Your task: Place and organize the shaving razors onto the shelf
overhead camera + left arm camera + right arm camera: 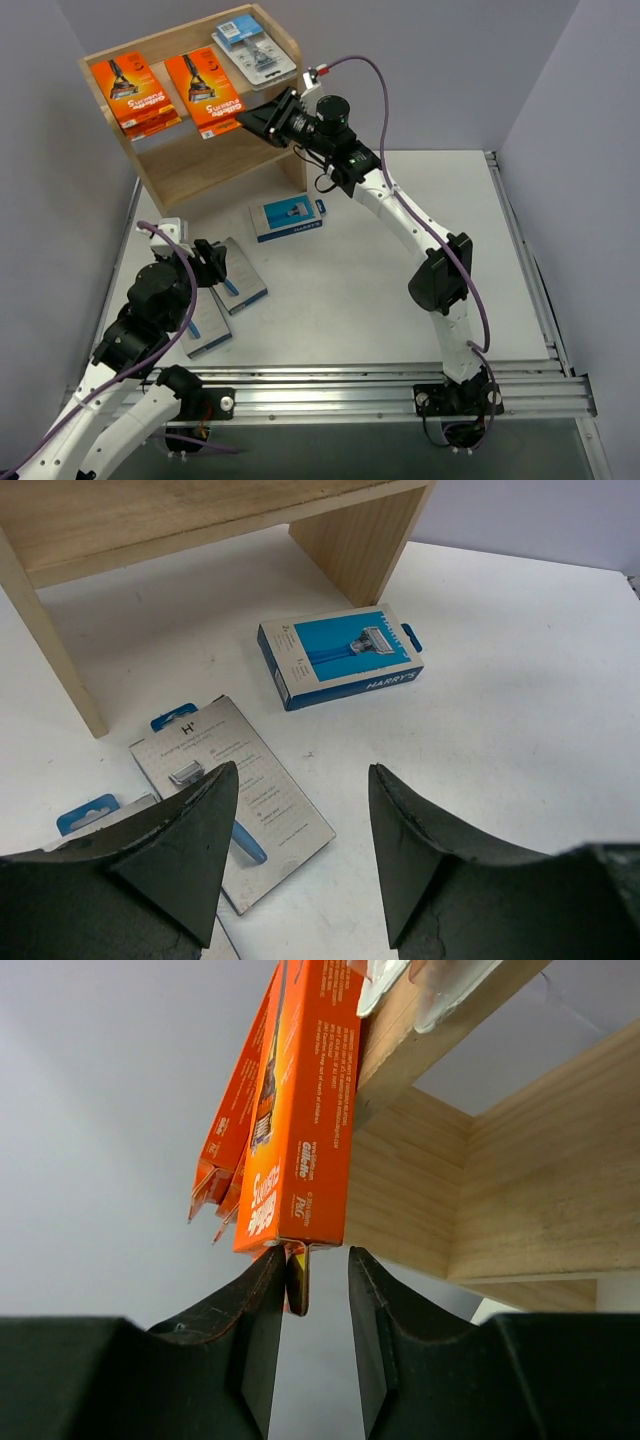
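The razors' packaging is reading as light, stiff, flat card, slick-faced and likely sliding under a push. Edges or hang tabs are offering the best hold, the clear blister being the one prone to crushing. Sitting on the shelf [210, 165] top: three orange packs [135, 92] and one blister pack [255, 52]. Lying on the table [400, 290]: one blue box [290, 217] and two grey packs [240, 275]. The right gripper [315, 1260] is bracketing one orange pack's tab [297, 1285] at the shelf's front edge, jaws parted with a gap showing, not clamped. The left gripper [303, 770] is hovering partly open above a grey pack, carrying nothing.
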